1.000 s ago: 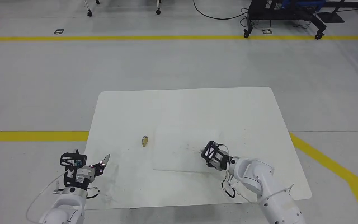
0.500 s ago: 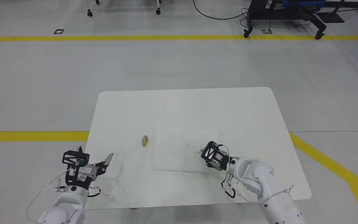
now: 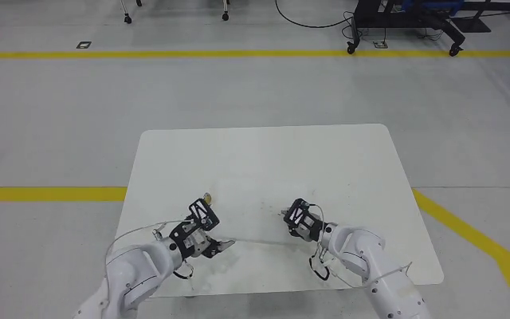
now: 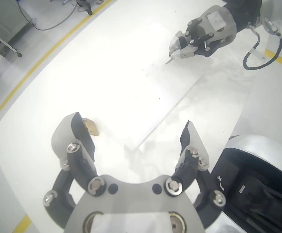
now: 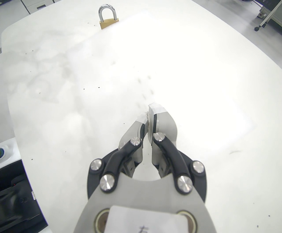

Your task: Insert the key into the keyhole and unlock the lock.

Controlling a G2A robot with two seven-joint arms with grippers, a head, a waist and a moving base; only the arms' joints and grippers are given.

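Observation:
A small brass padlock (image 3: 206,198) with a steel shackle lies on the white table (image 3: 263,151), left of centre. In the right wrist view the padlock (image 5: 108,20) lies far ahead of the fingers. My left gripper (image 3: 213,226) hovers just in front of it, open; in its own view the padlock (image 4: 93,129) peeks out beside one fingertip (image 4: 80,129) of the left gripper (image 4: 132,119). My right gripper (image 3: 292,214) sits right of centre, shut on the key. The key tip (image 4: 168,62) pokes out from the right gripper (image 4: 176,51), whose fingers (image 5: 154,114) are pressed together.
A faint rectangular patch (image 3: 263,215) marks the table between the two grippers. The table's front edge (image 3: 239,293) runs close behind both arms. Yellow floor lines (image 3: 56,193) pass on either side of the table.
My left arm has swung from the table's front left corner in to the padlock, its gripper staying open. The right gripper has barely shifted and keeps hold of the key.

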